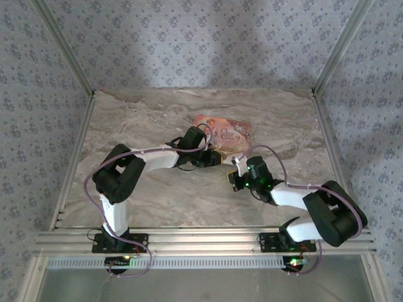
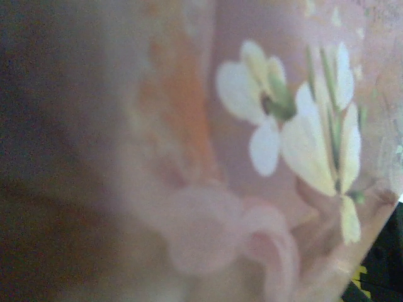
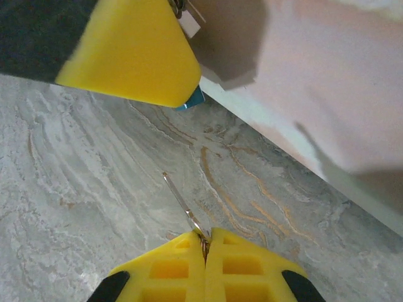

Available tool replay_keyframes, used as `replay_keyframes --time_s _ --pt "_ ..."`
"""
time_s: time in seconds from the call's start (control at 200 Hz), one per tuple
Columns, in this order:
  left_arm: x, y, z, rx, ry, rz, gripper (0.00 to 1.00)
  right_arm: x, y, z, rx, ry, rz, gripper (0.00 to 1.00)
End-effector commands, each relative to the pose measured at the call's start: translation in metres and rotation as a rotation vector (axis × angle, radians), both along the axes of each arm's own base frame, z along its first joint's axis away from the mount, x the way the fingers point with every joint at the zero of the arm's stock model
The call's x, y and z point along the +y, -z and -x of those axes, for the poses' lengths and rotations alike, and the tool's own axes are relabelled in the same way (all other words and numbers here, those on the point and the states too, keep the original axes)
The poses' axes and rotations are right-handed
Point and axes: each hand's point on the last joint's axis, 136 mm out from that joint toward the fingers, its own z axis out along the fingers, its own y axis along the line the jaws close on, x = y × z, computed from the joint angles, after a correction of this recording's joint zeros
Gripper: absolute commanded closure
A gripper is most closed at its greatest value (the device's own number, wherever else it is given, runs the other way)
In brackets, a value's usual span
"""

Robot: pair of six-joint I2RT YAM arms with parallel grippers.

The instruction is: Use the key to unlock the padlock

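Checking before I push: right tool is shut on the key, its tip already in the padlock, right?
No. The right tool is shut on the key, but its tip is short of the padlock; the right wrist view shows tabletop between them.

Some wording can be read. The flat pink illustrated box (image 1: 228, 131) bears a few lines of pale cursive lettering on its lid (it reads "Once Upon a Time" in the top view). The left wrist view shows its painted white flowers (image 2: 283, 119), blurred.
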Motion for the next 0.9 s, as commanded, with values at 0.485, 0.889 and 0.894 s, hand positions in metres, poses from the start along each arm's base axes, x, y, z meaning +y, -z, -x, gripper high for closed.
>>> replay_keyframes --time_s 0.485,0.889,0.894 --pt "-0.013 -0.048 -0.002 -0.029 0.03 0.115 0.81 0.014 -0.015 -0.025 -0.06 0.013 -0.026 1.0" --pt "-0.012 -0.047 -0.002 -0.028 0.028 0.113 0.81 0.009 -0.005 -0.026 -0.043 0.025 0.008 1.0" --pt "-0.012 -0.047 -0.002 -0.028 0.028 0.114 0.81 0.009 -0.004 -0.026 -0.042 0.026 0.01 1.0"
